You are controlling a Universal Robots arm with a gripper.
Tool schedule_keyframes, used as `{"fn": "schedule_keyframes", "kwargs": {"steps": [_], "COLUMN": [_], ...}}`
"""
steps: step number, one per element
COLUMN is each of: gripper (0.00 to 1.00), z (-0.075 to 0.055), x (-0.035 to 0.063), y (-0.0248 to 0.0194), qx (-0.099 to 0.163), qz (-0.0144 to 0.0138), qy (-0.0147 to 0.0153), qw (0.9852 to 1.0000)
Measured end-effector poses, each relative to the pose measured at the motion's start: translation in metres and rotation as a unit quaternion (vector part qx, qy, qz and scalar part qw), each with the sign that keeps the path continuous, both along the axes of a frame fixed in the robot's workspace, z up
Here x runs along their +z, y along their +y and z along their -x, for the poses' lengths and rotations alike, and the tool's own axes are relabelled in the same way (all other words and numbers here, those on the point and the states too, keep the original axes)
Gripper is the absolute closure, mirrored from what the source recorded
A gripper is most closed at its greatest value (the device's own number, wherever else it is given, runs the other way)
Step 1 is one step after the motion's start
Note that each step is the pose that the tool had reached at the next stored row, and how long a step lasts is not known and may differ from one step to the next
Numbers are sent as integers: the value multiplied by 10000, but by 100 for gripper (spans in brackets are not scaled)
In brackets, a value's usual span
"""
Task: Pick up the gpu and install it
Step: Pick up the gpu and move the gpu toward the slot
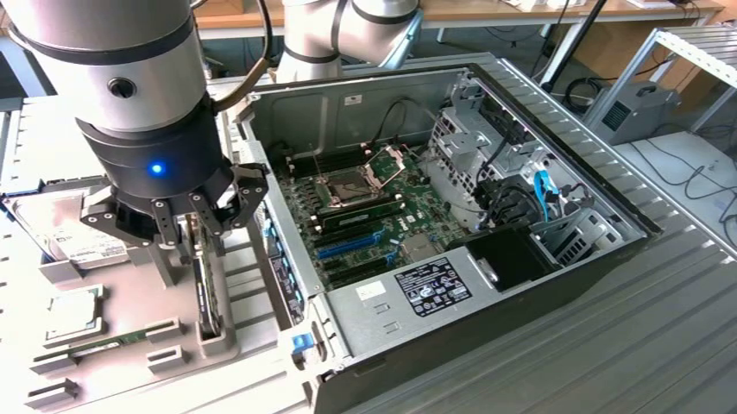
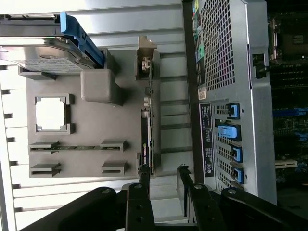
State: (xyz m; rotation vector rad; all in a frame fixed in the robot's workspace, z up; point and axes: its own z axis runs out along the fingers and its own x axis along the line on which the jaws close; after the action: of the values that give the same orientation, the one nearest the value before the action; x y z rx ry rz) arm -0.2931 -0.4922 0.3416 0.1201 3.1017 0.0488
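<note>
Two fingers [image 2: 184, 179] hung wide and empty above the thin black rectangular gpu card [image 2: 147, 139]; I saw its length lined up under one finger.

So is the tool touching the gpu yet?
Cannot tell. In the wrist view one fingertip of the tool overlaps the end of the gpu, showing neither contact nor gap plainly.

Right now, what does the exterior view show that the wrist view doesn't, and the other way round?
Exterior view: the arm's grey body, plus blue cables and a labelled silver box inside the open case. Wrist view: the case's perforated rear grille and black rear label. Both: the gpu on edge in the grey holder, the hard drive, and the open pincer close to the gpu.
</note>
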Motion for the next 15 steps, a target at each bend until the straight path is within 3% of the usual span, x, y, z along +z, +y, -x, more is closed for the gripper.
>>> {"fn": "schedule_keyframes", "kwargs": {"steps": [15], "gripper": [64], "z": [3], "x": [-66], "y": [0], "qx": [0], "qz": [0], "qy": [0], "qw": [10000]}}
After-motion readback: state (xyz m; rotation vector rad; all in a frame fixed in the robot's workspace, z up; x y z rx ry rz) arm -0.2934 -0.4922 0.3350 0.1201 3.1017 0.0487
